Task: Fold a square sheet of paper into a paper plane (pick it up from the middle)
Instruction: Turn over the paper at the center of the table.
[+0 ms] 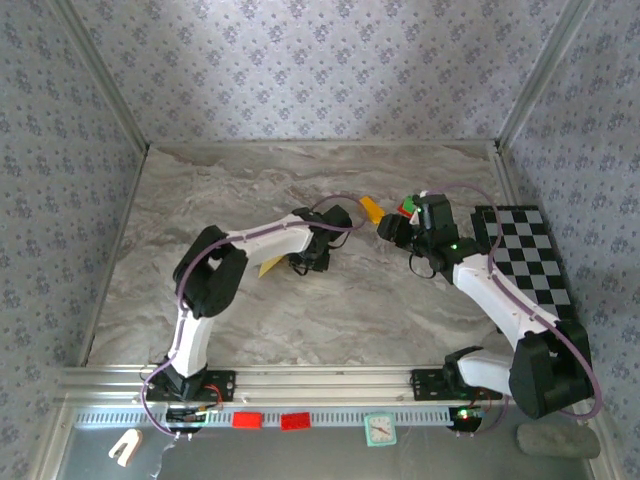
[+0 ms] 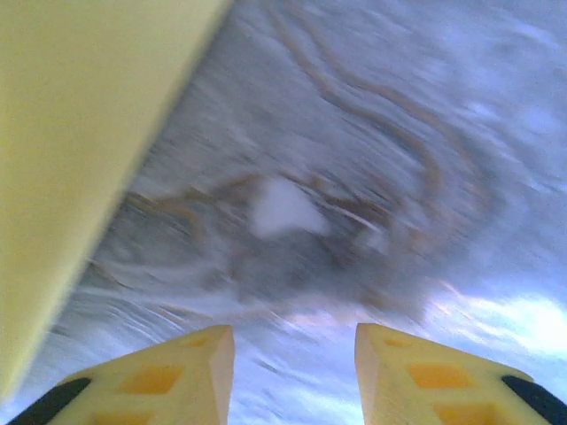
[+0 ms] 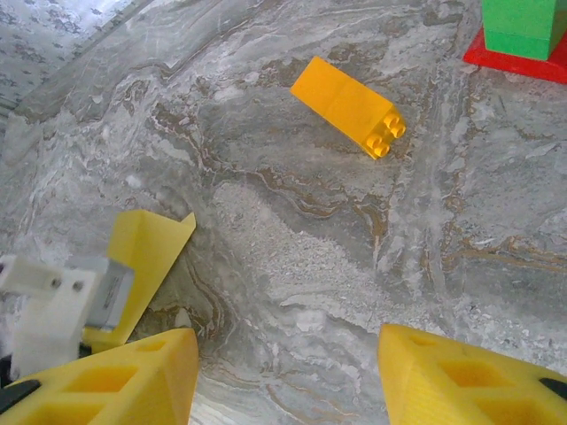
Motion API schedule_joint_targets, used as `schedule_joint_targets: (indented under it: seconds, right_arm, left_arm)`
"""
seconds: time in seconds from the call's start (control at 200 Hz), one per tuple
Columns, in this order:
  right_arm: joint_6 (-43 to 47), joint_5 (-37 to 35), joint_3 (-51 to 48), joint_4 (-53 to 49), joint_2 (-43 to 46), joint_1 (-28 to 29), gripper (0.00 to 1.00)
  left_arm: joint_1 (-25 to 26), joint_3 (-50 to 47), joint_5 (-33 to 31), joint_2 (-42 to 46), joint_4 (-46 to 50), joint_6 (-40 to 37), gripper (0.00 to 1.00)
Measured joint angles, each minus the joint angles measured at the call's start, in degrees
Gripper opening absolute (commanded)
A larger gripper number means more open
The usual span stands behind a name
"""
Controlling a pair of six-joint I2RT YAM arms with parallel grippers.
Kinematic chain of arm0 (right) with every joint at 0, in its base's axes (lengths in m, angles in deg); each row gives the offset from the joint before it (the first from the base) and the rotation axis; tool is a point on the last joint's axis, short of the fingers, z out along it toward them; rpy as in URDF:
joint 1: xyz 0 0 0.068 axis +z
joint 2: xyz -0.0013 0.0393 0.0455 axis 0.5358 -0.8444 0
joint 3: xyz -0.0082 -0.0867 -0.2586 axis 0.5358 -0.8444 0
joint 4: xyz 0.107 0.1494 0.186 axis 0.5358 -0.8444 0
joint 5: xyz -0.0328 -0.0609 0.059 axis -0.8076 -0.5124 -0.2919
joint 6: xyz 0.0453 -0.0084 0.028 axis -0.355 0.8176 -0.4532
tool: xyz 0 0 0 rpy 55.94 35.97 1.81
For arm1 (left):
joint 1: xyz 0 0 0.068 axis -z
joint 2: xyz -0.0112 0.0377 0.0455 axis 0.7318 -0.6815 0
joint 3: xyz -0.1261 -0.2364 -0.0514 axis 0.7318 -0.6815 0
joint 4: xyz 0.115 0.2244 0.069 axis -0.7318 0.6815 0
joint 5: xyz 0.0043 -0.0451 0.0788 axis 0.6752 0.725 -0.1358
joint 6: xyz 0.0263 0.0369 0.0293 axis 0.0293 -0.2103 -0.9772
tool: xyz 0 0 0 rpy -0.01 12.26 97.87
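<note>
The square sheet of paper is folded into a pointed yellow shape, the paper plane (image 1: 270, 266). It lies on the marble table under my left arm. In the left wrist view, which is blurred, the paper plane (image 2: 71, 133) runs along the left side, apart from the fingers. My left gripper (image 2: 294, 363) is open over bare marble, just right of the paper in the top view (image 1: 305, 258). The right wrist view has the paper plane (image 3: 146, 257) at the left, beside my left gripper's white body. My right gripper (image 3: 288, 372) stands open, empty, above the table (image 1: 388, 228).
An orange-yellow block (image 3: 350, 106) (image 1: 370, 208) lies on the marble ahead of my right gripper, seen from above between the two grippers. A green block on a red one (image 3: 523, 31) stands at the right. A checkered board (image 1: 525, 255) lies along the right wall.
</note>
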Motion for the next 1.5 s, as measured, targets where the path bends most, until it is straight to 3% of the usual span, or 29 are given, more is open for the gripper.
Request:
schedule_joint_targets:
  seconds: [0.15,0.29,0.56,0.815,1.204,1.499]
  right_arm:
    - [-0.98,0.09,-0.31,0.52,0.00,-0.44,0.58]
    - [-1.49,0.35,-0.44,1.57,-0.24,-0.46,0.59]
    - [-2.97,2.43,-0.68,3.76,-3.74,0.11,0.60]
    - [-3.65,2.95,-0.98,4.57,-4.52,1.73,0.61]
    - [-4.52,4.07,-0.98,5.25,-7.89,2.95,0.59]
    - [-13.40,6.91,-0.98,7.26,-14.16,8.85,0.53]
  left_arm:
    - [0.31,-6.67,10.78,7.04,-6.56,3.04,0.47]
    - [-0.11,-10.69,15.82,12.68,-10.56,4.48,0.52]
    - [-8.83,-13.92,16.72,15.17,-16.48,3.87,0.60]
    - [-16.00,-15.98,16.74,10.84,-21.40,3.80,0.64]
    - [-16.98,-17.49,17.62,7.63,-25.46,4.04,0.65]
    - [-16.26,-24.55,26.80,10.27,-36.98,11.82,0.62]
